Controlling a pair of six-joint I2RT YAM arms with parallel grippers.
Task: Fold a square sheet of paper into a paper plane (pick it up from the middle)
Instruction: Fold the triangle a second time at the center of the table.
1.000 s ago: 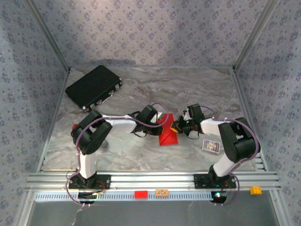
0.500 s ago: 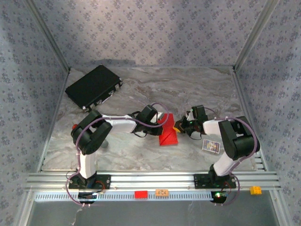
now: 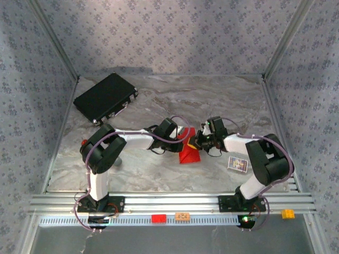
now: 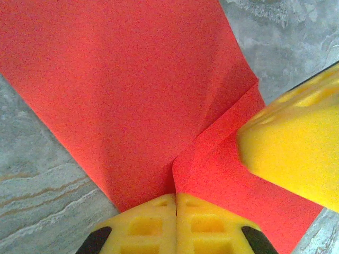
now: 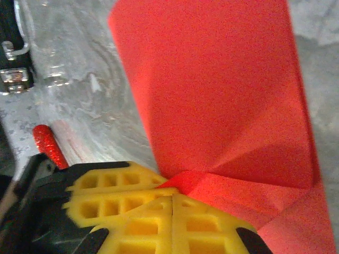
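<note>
Early creases only: the closed left pincer [image 4: 176,200] (10 o'clock) and closed right pincer [image 5: 173,205] (1 o'clock) pressed the unfinished sheet of paper [image 3: 189,154].

Square sheet of paper [image 4: 122,90]: thin, matt red stock with a fine grainy surface, smooth except along its sharp creases. Gripper fingers [image 4: 143,225]: matt yellow moulded pads, of plastic or dense foam, with a waffle of square recesses, seated in black plastic housings. Table [image 3: 159,169]: smooth grey marble-veined top with a soft sheen; the rails [image 3: 169,201] at its near edge are ribbed bare silvery metal, the case [image 3: 105,96] is matt black with small bright metal latches, and the walls [image 3: 175,32] look matt and printed, either cloth or paper.
</note>
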